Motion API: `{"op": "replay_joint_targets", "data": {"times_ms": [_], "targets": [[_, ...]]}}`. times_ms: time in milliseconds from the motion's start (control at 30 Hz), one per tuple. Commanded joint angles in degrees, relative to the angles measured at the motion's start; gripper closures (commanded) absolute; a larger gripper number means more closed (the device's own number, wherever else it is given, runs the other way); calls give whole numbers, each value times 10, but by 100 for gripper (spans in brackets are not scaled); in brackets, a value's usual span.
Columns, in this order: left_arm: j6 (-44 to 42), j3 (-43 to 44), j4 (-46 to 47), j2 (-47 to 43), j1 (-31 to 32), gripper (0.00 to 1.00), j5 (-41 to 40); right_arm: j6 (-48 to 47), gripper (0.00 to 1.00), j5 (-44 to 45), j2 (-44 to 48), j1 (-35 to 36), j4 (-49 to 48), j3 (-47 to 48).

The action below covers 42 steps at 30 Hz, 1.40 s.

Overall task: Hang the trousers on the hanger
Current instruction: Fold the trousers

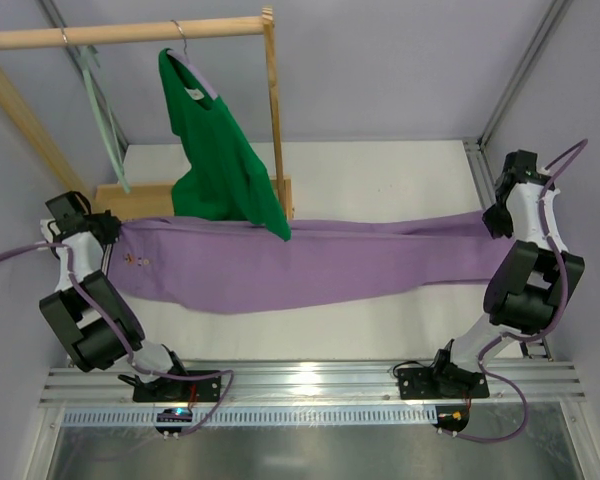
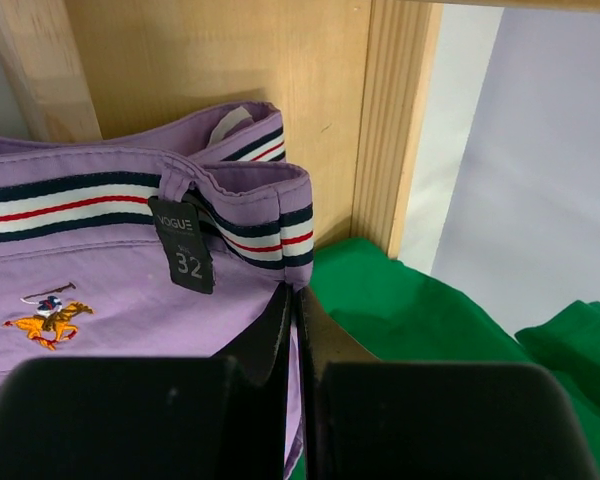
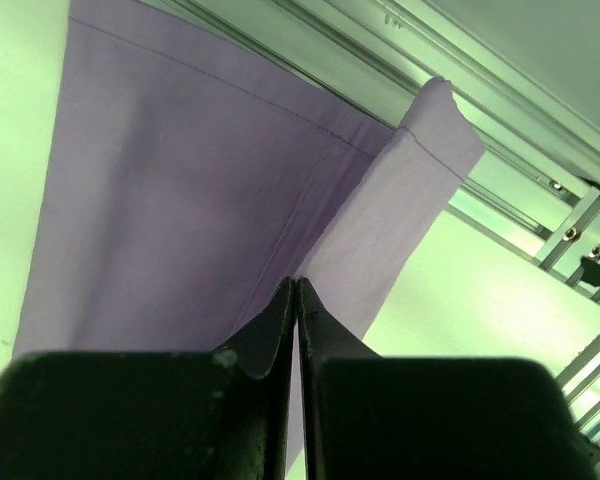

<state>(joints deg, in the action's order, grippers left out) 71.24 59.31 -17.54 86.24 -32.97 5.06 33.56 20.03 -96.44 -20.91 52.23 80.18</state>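
The lilac trousers [image 1: 310, 262] hang stretched between both arms above the white table, waistband at the left, leg ends at the right. My left gripper [image 1: 108, 228] is shut on the striped waistband [image 2: 240, 225] beside its black size tag. My right gripper [image 1: 495, 215] is shut on a trouser leg, which folds over at the pinch. The pale mint hanger [image 1: 102, 115] hangs empty from the wooden rail [image 1: 130, 33] at the far left, above and behind my left gripper.
A bright green top [image 1: 220, 160] hangs on a metal-hooked hanger from the same rail, its lower corner draping over the trousers. The rack's wooden post [image 1: 275, 110] and base [image 1: 140, 198] stand behind the trousers. Aluminium rails [image 1: 310, 385] run along the near edge.
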Motion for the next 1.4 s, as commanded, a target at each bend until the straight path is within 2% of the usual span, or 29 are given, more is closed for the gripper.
{"op": "replay_joint_targets", "data": {"times_ms": [0, 333, 533, 667, 867, 1000, 1033, 1100, 1267, 1300, 1367], "targets": [[6, -2, 22, -30, -2, 99, -7, -18, 96, 52, 26, 6, 5, 19], [2, 1, -3, -68, -2, 99, -45, -51, 96, 146, 102, 6, 54, 6], [-2, -6, 1, -72, -2, 99, -41, -55, 96, 186, 173, 6, 108, 10], [-2, -18, 15, -78, -2, 99, -25, -39, 96, 220, 223, 6, 149, -22], [-5, -23, 18, -73, -3, 100, -31, -40, 96, 259, 289, 5, 147, -23], [12, -20, 35, -59, -3, 99, -22, -68, 96, 229, 249, 5, 67, -6], [16, -20, 46, -55, -3, 99, -21, -82, 96, 200, 235, 5, 46, -6], [23, -20, 50, -45, -3, 99, -20, -85, 96, 184, 179, 6, 12, 2], [25, -30, 77, -31, -2, 99, -24, -77, 97, 78, 50, 25, -75, 4], [27, -32, 87, -26, -1, 100, -14, -82, 96, 66, 3, 34, -72, 22], [22, -29, 93, -20, 2, 99, -8, -88, 96, 51, -22, 64, -57, 36]]}}
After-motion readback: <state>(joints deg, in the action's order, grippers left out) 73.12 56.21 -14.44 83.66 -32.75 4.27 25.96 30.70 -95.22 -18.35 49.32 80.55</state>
